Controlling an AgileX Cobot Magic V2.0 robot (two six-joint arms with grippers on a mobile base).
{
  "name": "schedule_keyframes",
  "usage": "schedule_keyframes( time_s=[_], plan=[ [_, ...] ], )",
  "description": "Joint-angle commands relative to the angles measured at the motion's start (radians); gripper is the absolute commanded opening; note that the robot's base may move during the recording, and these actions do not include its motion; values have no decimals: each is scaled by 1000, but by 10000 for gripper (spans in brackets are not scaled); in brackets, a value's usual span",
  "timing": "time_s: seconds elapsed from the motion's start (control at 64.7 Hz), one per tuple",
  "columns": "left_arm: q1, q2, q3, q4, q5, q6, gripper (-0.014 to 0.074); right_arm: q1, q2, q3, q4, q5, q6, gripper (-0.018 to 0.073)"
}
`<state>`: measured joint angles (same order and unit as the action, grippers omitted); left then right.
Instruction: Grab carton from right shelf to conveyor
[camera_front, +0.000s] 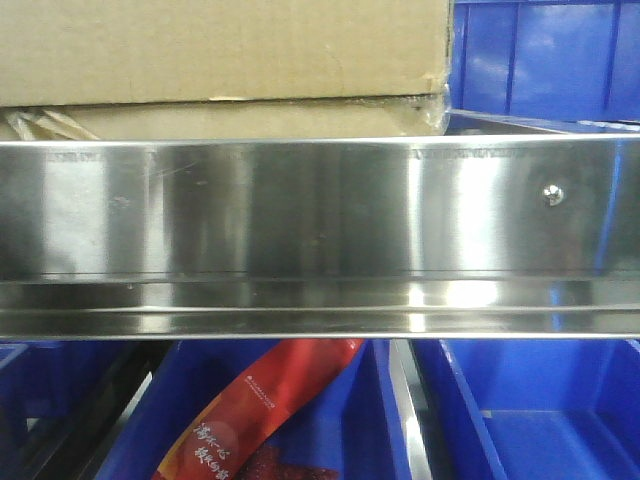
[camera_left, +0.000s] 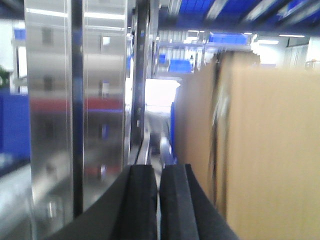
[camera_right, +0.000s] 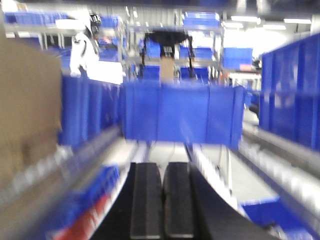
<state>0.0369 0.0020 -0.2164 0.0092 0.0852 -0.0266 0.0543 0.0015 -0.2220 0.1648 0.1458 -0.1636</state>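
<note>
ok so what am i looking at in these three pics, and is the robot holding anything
It's a two-armed robot facing a storage shelf. The front camera sits close to the steel shelf rail; a cardboard carton rests above it beside a blue bin, and a red packet lies in a lower bin. The other two pictures look out from each wrist. The left gripper and right gripper are both shut and hold nothing.

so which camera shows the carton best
The front-facing view: the carton is sharp, sitting above the steel shelf rail. Left wrist shows its side, blurred; right wrist only a blurred edge at left.
</note>
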Motion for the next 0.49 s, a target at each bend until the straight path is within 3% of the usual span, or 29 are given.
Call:
schedule_keyframes(
  time_s=[0.0,0.124,0.216,0.355,0.479],
  plan=[
    [0,35,-138,28,91,2,71,-2,18,-134,7,108,-4,-77],
    [0,135,-301,30,229,2,251,0,84,-273,23,187,-4,0],
    [0,213,-388,30,268,2,388,0,146,-344,34,187,-4,195],
    [0,312,-465,28,273,2,520,0,222,-385,34,170,-4,571],
    [-46,383,-535,20,305,2,561,0,268,-388,41,112,-4,568]
  ],
)
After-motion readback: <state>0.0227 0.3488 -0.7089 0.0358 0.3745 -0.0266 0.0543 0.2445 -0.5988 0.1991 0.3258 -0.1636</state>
